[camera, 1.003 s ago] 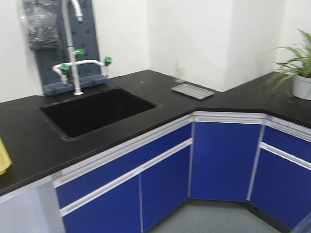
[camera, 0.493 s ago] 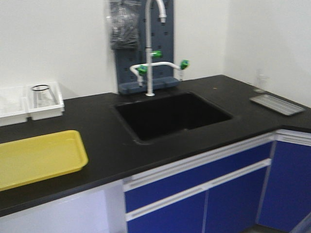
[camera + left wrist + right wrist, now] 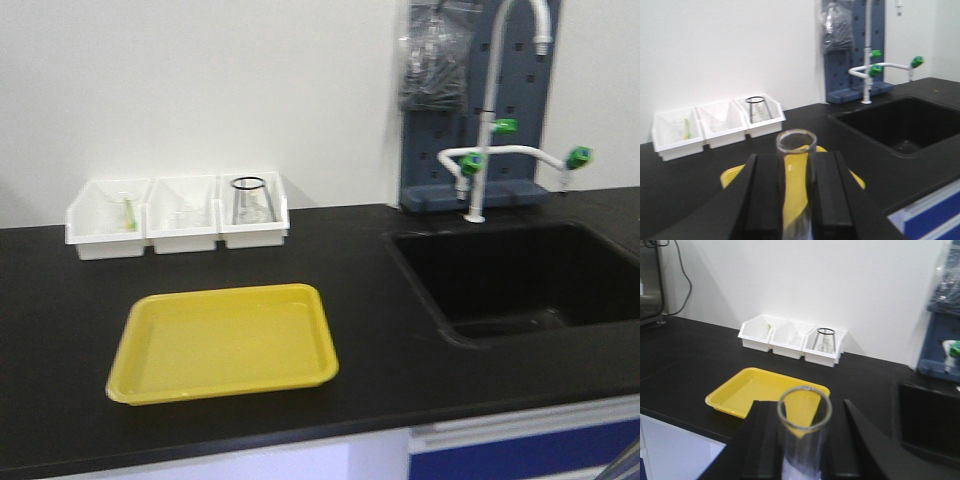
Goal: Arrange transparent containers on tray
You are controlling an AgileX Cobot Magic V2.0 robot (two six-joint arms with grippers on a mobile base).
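Note:
The yellow tray (image 3: 225, 340) lies flat on the black counter, with nothing in it. No gripper shows in the front view. In the left wrist view my left gripper (image 3: 796, 167) is shut on a transparent container (image 3: 796, 144), a clear tube standing upright between the black fingers (image 3: 765, 195), above the near edge of the tray (image 3: 732, 175). In the right wrist view my right gripper (image 3: 803, 427) is shut on a second, wider-looking transparent container (image 3: 805, 415), held upright nearer than the tray (image 3: 760, 387).
Three white bins (image 3: 180, 222) stand against the wall behind the tray; the right one holds a glass flask (image 3: 250, 200). A black sink (image 3: 520, 280) with a white faucet (image 3: 482, 150) and a grey pegboard (image 3: 520, 90) lies to the right. The counter's front edge (image 3: 300, 435) is near.
The front view has swung left along the counter. The sink moved from the middle to the right, and the whole tray and the three bins came into view.

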